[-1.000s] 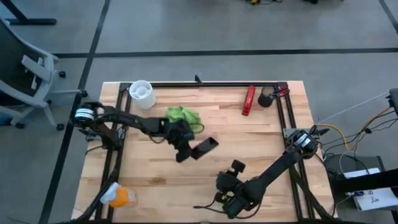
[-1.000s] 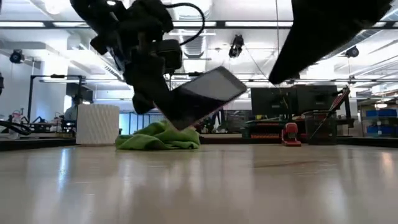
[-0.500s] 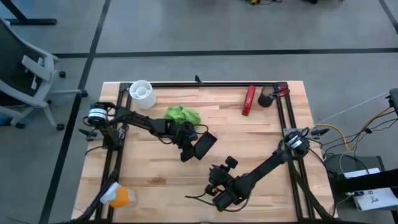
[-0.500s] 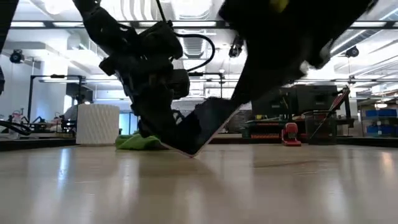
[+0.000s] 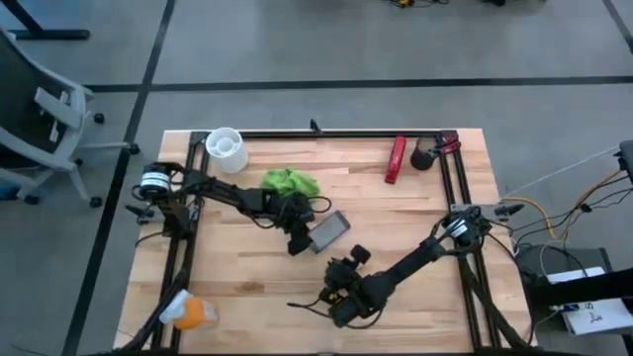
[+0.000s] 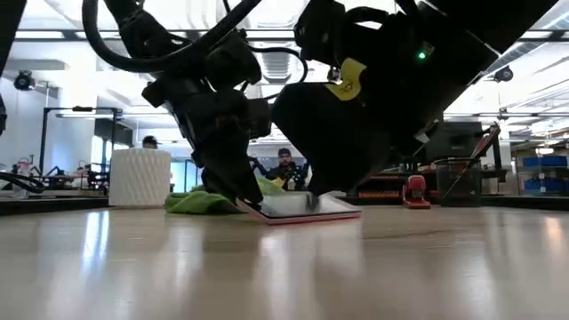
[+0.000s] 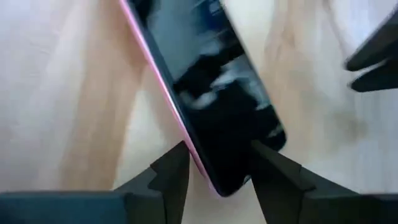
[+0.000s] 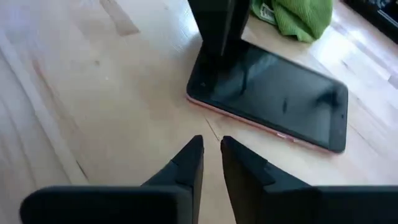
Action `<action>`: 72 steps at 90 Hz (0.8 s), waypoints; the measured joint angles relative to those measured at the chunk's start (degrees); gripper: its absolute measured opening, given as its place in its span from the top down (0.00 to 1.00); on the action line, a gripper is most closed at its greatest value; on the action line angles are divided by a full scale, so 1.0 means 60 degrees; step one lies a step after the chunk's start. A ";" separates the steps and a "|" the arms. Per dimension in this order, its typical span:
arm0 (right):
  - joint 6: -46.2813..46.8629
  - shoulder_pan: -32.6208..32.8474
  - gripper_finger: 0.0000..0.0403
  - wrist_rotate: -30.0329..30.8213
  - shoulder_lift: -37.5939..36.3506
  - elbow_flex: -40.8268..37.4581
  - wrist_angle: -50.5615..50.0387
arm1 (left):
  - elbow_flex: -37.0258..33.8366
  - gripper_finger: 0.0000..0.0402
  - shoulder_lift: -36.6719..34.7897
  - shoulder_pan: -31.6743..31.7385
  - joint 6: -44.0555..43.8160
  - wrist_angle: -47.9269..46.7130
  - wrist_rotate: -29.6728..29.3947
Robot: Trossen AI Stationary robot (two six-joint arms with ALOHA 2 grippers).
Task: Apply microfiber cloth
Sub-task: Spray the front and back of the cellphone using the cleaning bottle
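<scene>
Since the earlier frames my left claw has lowered the phone from a steep tilt in the air until it lies flat on the wooden surface, screen up. From the left wrist view I see my two fingers still straddling one end of the phone, one on each long edge, so I read the left claw as still grasping it, with the pink rim showing along one side. In the low view the phone rests level on the surface with the left claw angled down onto its end.

My right arm has also swung in from the near edge of the surface toward the phone. The right claw now sits just short of the phone, on the side away from the microfiber cloth. In the right wrist view its fingers are nearly together with only a thin slit between them, clenched on nothing, tips aimed at the phone.

Taking the phone as my landmark, the microfiber cloth lies bunched on the surface just beyond it, unmoved, and neither claw touches it. In the right wrist view a corner of the cloth shows right behind the phone.
</scene>
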 joint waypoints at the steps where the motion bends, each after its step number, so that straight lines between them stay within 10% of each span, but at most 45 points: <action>1: -0.0019 0.0000 0.91 0.0000 0.0000 0.0000 0.0000 | 0.0000 0.63 0.0000 0.0002 0.0019 -0.0002 -0.0034; 30: -0.0912 0.0153 0.93 0.0491 -0.0319 0.0022 -0.0050 | 0.0000 0.55 -0.0408 0.0028 0.0058 -0.0485 -0.0022; 72: -0.1328 0.0157 0.91 0.1954 -0.0397 0.0029 0.0018 | 0.0000 0.63 -0.4059 -0.0645 -0.1311 -0.5015 0.0258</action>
